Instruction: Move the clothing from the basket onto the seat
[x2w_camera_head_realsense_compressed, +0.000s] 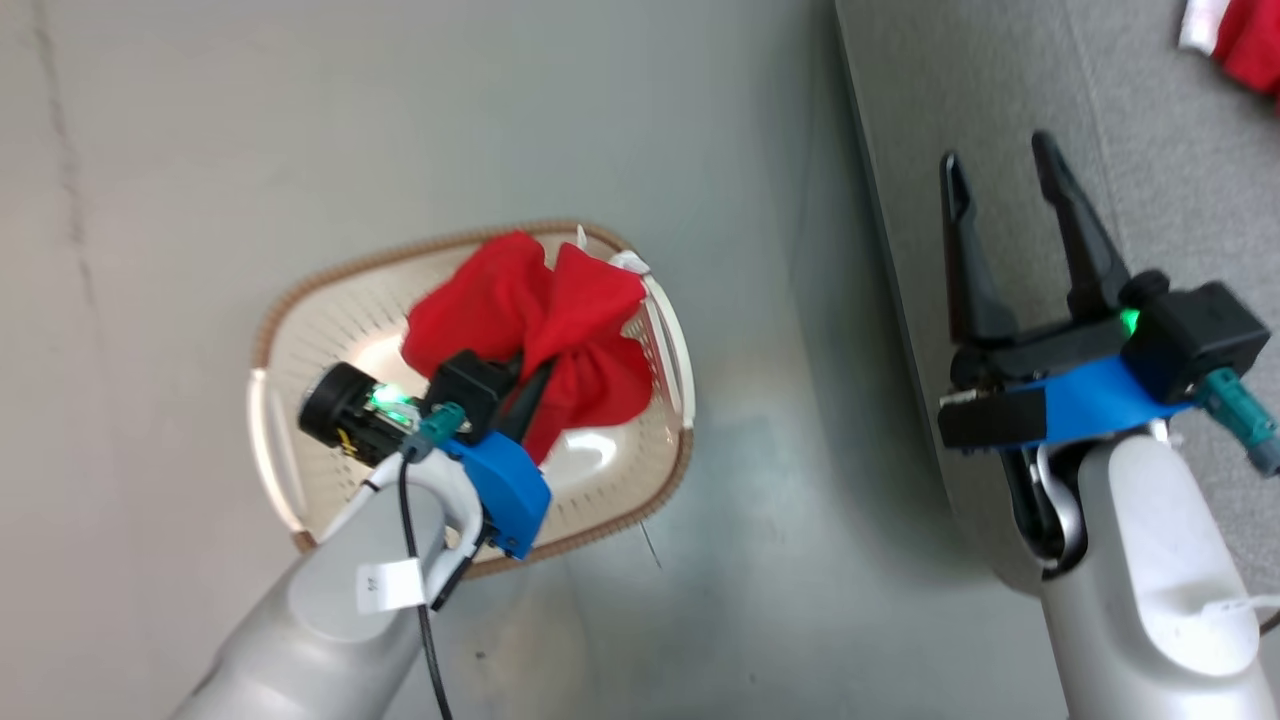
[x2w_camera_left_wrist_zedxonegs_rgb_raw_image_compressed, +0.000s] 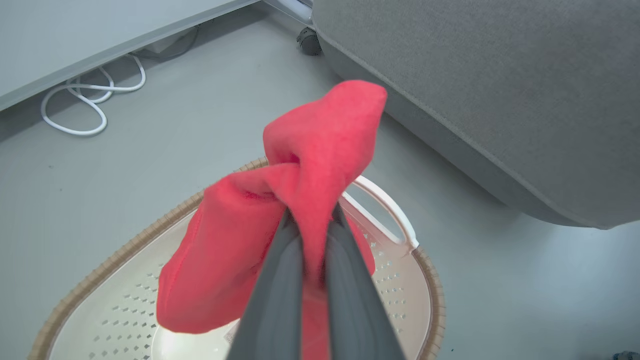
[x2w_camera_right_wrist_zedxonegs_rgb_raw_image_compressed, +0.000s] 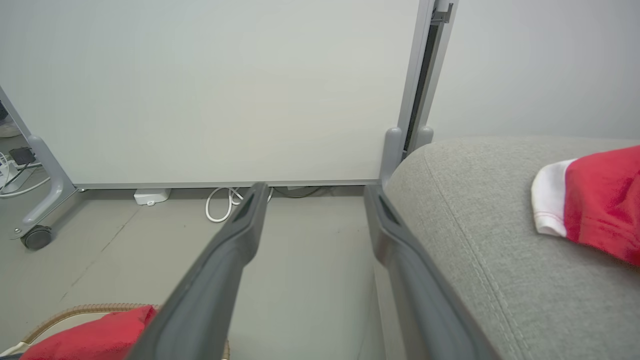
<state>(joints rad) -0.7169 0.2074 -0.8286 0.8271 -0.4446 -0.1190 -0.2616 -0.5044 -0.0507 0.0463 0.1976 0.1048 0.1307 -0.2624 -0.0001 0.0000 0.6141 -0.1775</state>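
**Left jaws** are clamped on a bright red garment (x2w_camera_head_realsense_compressed: 540, 320) (x2w_camera_left_wrist_zedxonegs_rgb_raw_image_compressed: 225, 270) over the basket (x2w_camera_head_realsense_compressed: 330, 330) (x2w_camera_left_wrist_zedxonegs_rgb_raw_image_compressed: 125, 250). Their two dark fingers (x2w_camera_left_wrist_zedxonegs_rgb_raw_image_compressed: 280, 280) press close together with a fold of cloth pinched between them. The fabric bunches up past the fingertips and drapes down one side towards the basket's perforated cream bottom. Whether its lower edge touches the plastic cannot be told.

The oval basket, rimmed in brown weave, stands on the pale grey floor (x2w_camera_head_realsense_compressed: 700, 100) near the grey upholstered seat (x2w_camera_head_realsense_compressed: 1150, 150) (x2w_camera_left_wrist_zedxonegs_rgb_raw_image_compressed: 500, 100) (x2w_camera_right_wrist_zedxonegs_rgb_raw_image_compressed: 475, 225). In the left wrist view, the seat's rounded edge and seam line run past the basket's white handle (x2w_camera_left_wrist_zedxonegs_rgb_raw_image_compressed: 385, 210), with a strip of bare floor between them.

**Right jaws** stand wide open and empty above the near edge of the seat, with the long fingers (x2w_camera_head_realsense_compressed: 1075, 225) (x2w_camera_right_wrist_zedxonegs_rgb_raw_image_compressed: 215, 270) pointing away from the robot.

A second red garment (x2w_camera_head_realsense_compressed: 1245, 40) (x2w_camera_right_wrist_zedxonegs_rgb_raw_image_compressed: 600, 200) with a white hem lies on the seat. It sits well apart from the right jaws, at the upper right corner of the head view.

The right wrist view also takes in a pale panel (x2w_camera_right_wrist_zedxonegs_rgb_raw_image_compressed: 225, 90) on a grey wheeled frame. A white cable (x2w_camera_right_wrist_zedxonegs_rgb_raw_image_compressed: 220, 205) is looped on the floor beneath it.
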